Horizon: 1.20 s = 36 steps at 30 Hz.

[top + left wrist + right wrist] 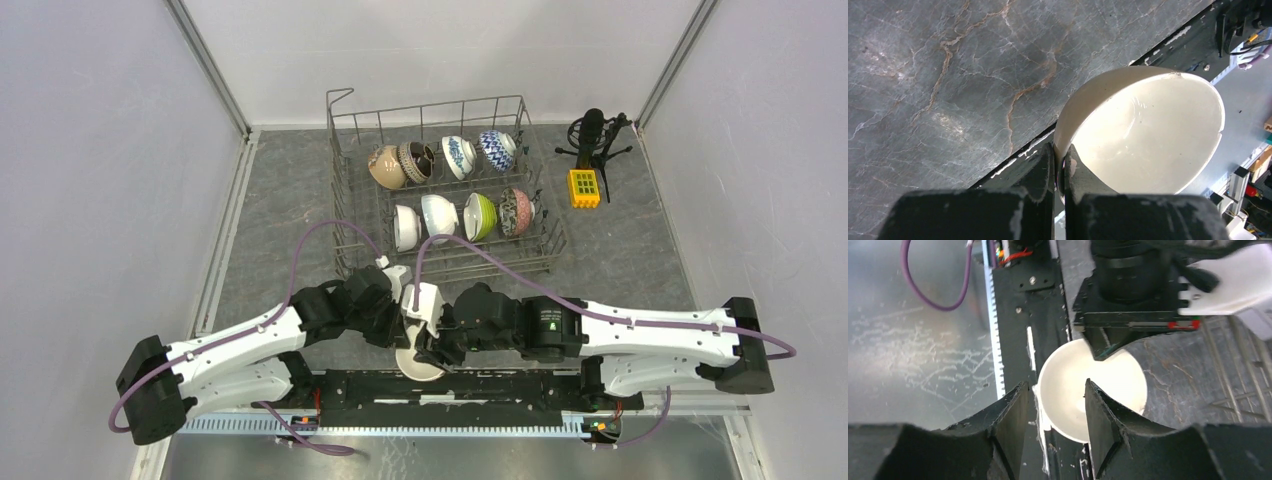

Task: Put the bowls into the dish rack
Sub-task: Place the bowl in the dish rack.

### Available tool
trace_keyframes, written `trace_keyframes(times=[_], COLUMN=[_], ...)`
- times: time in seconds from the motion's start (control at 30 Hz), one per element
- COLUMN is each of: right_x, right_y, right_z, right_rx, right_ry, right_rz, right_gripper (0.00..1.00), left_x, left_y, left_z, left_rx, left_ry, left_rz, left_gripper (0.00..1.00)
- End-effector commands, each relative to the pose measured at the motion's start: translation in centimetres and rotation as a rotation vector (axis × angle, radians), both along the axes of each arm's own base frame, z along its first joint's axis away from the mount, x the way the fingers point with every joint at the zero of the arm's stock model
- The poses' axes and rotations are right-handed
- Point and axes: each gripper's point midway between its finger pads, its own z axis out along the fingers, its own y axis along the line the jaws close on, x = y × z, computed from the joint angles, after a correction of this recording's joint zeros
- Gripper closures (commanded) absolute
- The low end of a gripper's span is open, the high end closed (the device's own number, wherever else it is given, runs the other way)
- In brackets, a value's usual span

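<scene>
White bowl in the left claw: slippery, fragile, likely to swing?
Probably slippery: the white bowl looks glossy, and the left claw pinches only its thin rim. It may pivot in that grip, since most of the bowl hangs off to one side. It looks like stiff glazed ceramic, so likely to chip if dropped.

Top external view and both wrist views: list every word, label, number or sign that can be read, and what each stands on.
No text is legible in any view.
Small pale mark on the black housing of the right arm: too small to read.
Grid of dark squares on the yellow block: no characters readable.
The white bowl in the wrist views: plain, no print.
</scene>
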Motion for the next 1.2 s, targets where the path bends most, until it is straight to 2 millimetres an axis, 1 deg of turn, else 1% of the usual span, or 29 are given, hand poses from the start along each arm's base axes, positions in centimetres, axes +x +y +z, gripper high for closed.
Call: trace_keyframes(times=[0.0,0.13,0.33,0.4,0.5,0.63,0.77,1.03,1.17], right_x=[-2.9,-3.9,-5.4,-5.5,-4.7,-4.9,-4.0,-2.9,-2.9], right_y=[-0.5,-0.6,-0.1,0.1,0.3,0.7,0.7,0.2,0.4], right_z=[-1.8,-3.7,-5.5,-5.9,-6.6,-7.5,-8.9,-10.2,-10.5], right_rx=[-0.128,-0.220,-0.301,-0.339,-0.410,-0.480,-0.563,-0.635,-0.646], right_ry=[0.007,-0.036,-0.107,-0.137,-0.184,-0.213,-0.250,-0.288,-0.292], right_rz=[0.199,0.291,0.406,0.419,0.388,0.398,0.373,0.340,0.342], right_gripper=[0.49,0.46,0.46,0.46,0.47,0.47,0.49,0.58,0.71], left_x=[1.1,1.1,0.8,0.8,0.8,0.8,0.8,0.6,0.7], left_y=[-2.0,-1.8,-1.7,-1.7,-1.7,-1.6,-1.6,-1.4,-1.2], left_z=[3.3,3.5,3.3,3.3,3.3,3.5,3.6,3.5,3.5], left_rx=[-0.091,-0.078,-0.068,-0.067,-0.060,-0.057,-0.055,-0.048,-0.046], left_ry=[-0.033,-0.038,-0.032,-0.032,-0.037,-0.043,-0.045,-0.047,-0.054], left_rz=[0.015,0.010,-0.012,-0.017,-0.027,-0.037,-0.048,-0.059,-0.055], left_gripper=[0.98,0.98,0.98,0.98,0.98,0.98,0.98,0.98,0.98])
